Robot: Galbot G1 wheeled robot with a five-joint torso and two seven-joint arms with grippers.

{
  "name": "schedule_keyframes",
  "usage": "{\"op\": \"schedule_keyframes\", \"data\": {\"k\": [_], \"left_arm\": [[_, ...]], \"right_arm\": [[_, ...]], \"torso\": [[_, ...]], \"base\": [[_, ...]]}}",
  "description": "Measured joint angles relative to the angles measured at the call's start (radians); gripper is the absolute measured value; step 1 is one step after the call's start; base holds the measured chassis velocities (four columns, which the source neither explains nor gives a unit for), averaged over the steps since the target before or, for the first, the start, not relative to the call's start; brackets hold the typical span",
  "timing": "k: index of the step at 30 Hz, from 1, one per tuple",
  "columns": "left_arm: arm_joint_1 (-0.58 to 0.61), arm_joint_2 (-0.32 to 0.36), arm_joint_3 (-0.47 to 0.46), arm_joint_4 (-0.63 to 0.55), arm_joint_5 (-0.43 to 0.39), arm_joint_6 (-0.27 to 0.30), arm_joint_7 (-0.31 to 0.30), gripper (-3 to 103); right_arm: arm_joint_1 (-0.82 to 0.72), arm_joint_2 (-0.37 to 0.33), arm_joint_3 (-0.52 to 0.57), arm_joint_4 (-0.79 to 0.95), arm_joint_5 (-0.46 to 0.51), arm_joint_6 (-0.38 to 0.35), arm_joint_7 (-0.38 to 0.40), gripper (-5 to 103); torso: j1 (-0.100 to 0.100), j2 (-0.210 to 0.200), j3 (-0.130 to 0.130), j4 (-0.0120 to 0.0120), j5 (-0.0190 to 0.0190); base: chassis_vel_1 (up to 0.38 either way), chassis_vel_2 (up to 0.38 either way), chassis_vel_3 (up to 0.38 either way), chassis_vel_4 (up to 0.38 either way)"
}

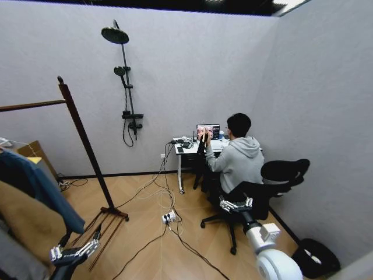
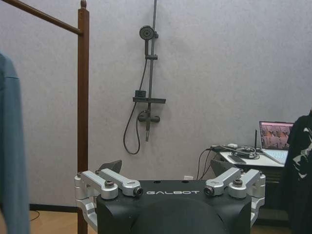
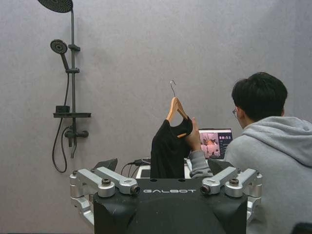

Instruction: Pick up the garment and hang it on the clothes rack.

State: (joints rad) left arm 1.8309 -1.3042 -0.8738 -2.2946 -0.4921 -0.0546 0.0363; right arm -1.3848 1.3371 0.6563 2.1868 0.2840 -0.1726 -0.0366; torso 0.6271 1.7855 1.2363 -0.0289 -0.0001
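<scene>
Grey-walled room, wood floor (image 1: 145, 245), black shower fixture (image 1: 123, 81) on the back wall, white desk (image 1: 192, 149) with a laptop (image 1: 208, 131) in the far corner.

Head view: a seated person in a grey hoodie (image 1: 238, 160) holds the garment (image 1: 202, 143) up beside the desk, well apart from both grippers. It reads as a small dark shape here, detail too small to tell. Left gripper (image 1: 74, 252) hangs low at bottom left, fingers spread, holding nothing. Right gripper (image 1: 235, 204) is raised in front of the office chair (image 1: 274, 186), also spread and empty. Clothes rack (image 1: 81, 140) stands at left: dark red-brown post with a knob, thin rail running off the left edge. A dark blue jacket (image 1: 35, 186) and a tan coat (image 1: 26, 224) hang at the left edge.

Left wrist view: left gripper (image 2: 171, 189) open, nothing between the fingers (image 2: 114, 183). Rack post and rail (image 2: 83, 112) stand close ahead, blue jacket (image 2: 10, 146) at the frame edge. Black cloth of the garment (image 2: 300, 170) shows past the desk (image 2: 248, 158).

Right wrist view: right gripper (image 3: 168, 187) open and empty. Garment (image 3: 169, 151) straight ahead beyond the fingers (image 3: 109, 183), not touching them: black soft top on a wooden hanger (image 3: 176, 109) with a metal hook, hanging limp. The person's hand (image 3: 193, 139) grips it at the shoulder.
</scene>
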Motion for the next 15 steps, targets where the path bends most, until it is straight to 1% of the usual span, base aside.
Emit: {"op": "schedule_keyframes", "data": {"k": [5,6,8,9,11,12,13,14,15], "left_arm": [[0.000,0.000,0.000,0.000,0.000,0.000,0.000,100],[0.000,0.000,0.000,0.000,0.000,0.000,0.000,100],[0.000,0.000,0.000,0.000,0.000,0.000,0.000,100],[0.000,0.000,0.000,0.000,0.000,0.000,0.000,100],[0.000,0.000,0.000,0.000,0.000,0.000,0.000,100],[0.000,0.000,0.000,0.000,0.000,0.000,0.000,100],[0.000,0.000,0.000,0.000,0.000,0.000,0.000,100],[0.000,0.000,0.000,0.000,0.000,0.000,0.000,100],[0.000,0.000,0.000,0.000,0.000,0.000,0.000,100]], "right_arm": [[0.001,-0.001,0.001,-0.005,0.001,0.002,0.000,100],[0.003,-0.002,0.002,-0.006,0.001,0.003,0.000,100],[0.005,-0.002,0.002,-0.007,0.001,0.003,0.000,100],[0.012,-0.004,0.002,-0.009,0.001,0.003,0.005,100],[0.023,-0.007,0.003,-0.011,0.003,-0.002,0.013,100],[0.059,-0.019,0.007,-0.021,0.017,-0.018,0.029,100],[0.086,-0.029,0.009,-0.031,0.030,-0.029,0.040,100],[0.086,-0.029,0.009,-0.031,0.030,-0.029,0.040,100],[0.132,-0.048,0.009,-0.048,0.057,-0.045,0.056,100]], "torso": [[0.000,0.000,0.000,0.0001,0.0003],[0.000,0.000,0.000,0.0000,-0.0002],[0.000,0.000,0.000,-0.0001,0.0004],[0.000,0.000,0.000,0.0002,0.0004],[0.000,0.000,0.000,-0.0002,-0.0001],[0.000,0.000,0.000,-0.0004,-0.0001],[0.000,0.000,0.000,0.0003,0.0007],[0.000,0.000,0.000,0.0003,0.0007],[0.002,-0.001,0.001,0.0002,0.0007]], "base": [[-0.362,0.347,0.343,-0.351],[-0.378,0.347,0.353,-0.347],[-0.360,0.362,0.356,-0.355],[-0.326,0.362,0.344,-0.362],[-0.383,0.346,0.344,-0.362],[-0.294,0.348,0.346,-0.371],[-0.294,0.348,0.273,-0.306],[-0.294,0.348,0.273,-0.306],[-0.212,0.276,0.273,-0.214]]}}
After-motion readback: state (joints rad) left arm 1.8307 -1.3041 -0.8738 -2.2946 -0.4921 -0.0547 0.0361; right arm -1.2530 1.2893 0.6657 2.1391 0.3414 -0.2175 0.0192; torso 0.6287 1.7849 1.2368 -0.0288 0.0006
